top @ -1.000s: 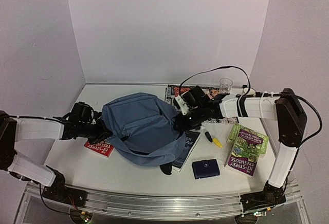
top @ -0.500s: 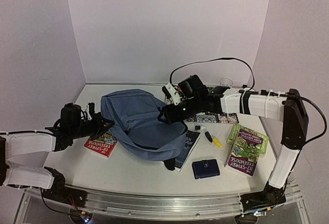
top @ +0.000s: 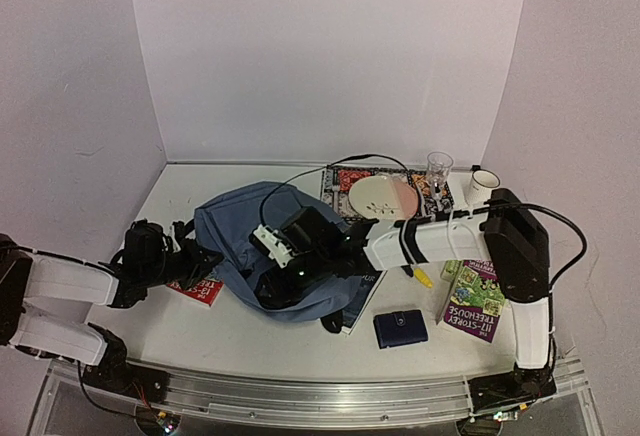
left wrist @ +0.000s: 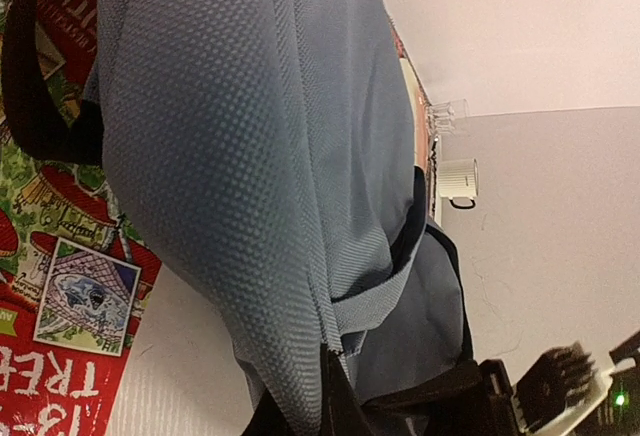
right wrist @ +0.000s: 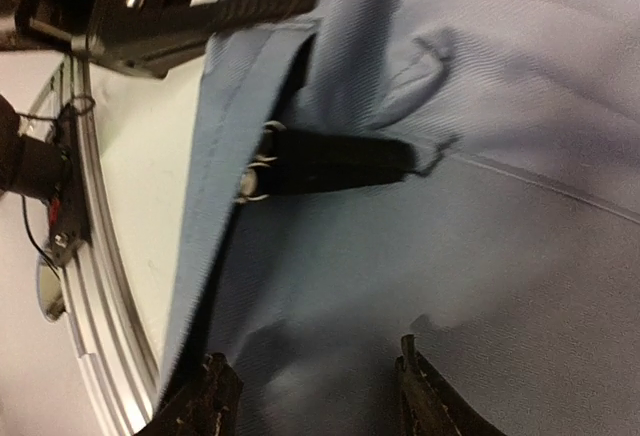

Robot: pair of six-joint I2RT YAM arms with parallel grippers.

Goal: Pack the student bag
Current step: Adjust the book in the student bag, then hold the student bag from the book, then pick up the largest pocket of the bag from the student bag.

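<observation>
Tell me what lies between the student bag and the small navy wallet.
In the top view, a dark book lies there, its left part under the student bag; then bare table up to the wallet.

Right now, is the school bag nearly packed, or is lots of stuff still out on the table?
Done: nothing I can see, though the student bag hides its inside. In hand: the left jaws are shut on its edge, and the right jaws hang open over its fabric. Left: the red book, wallet, green book, yellow marker, plate and glass all lie outside.
</observation>
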